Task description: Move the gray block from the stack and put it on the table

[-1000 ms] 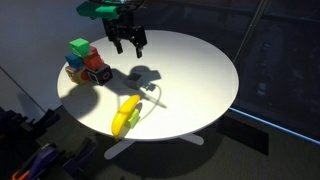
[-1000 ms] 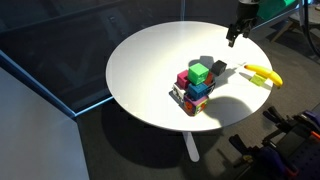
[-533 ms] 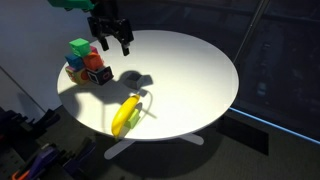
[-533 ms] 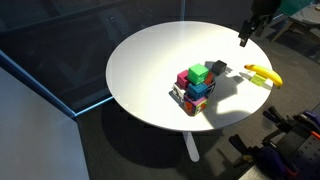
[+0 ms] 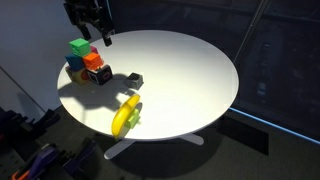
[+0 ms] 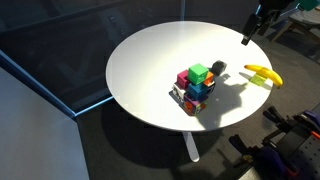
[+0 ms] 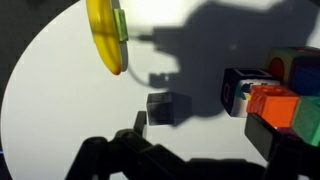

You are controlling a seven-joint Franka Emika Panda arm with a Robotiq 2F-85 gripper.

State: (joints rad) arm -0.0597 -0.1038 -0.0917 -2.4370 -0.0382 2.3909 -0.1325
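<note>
The gray block (image 5: 133, 78) lies alone on the white table (image 5: 195, 70), between the stack (image 5: 87, 63) and the banana (image 5: 126, 115). It also shows in the other exterior view (image 6: 219, 68) and the wrist view (image 7: 160, 108). The stack of colored cubes (image 6: 195, 86) has a green cube on top; its black-faced and orange cubes show at the right of the wrist view (image 7: 262, 98). My gripper (image 5: 103, 38) hangs open and empty, high above the table's edge behind the stack (image 6: 246, 39). In the wrist view its fingers (image 7: 205, 135) frame bare table below the block.
A yellow banana (image 6: 263, 74) lies near the table's edge, also at the top of the wrist view (image 7: 105, 35). The round table (image 6: 150, 60) stands on dark floor. Cables and gear sit at the floor corner (image 5: 40, 160).
My gripper has lifted and moved away from the middle of the table, past the stack toward the edge. Its shadow has left the gray block, which stays put.
</note>
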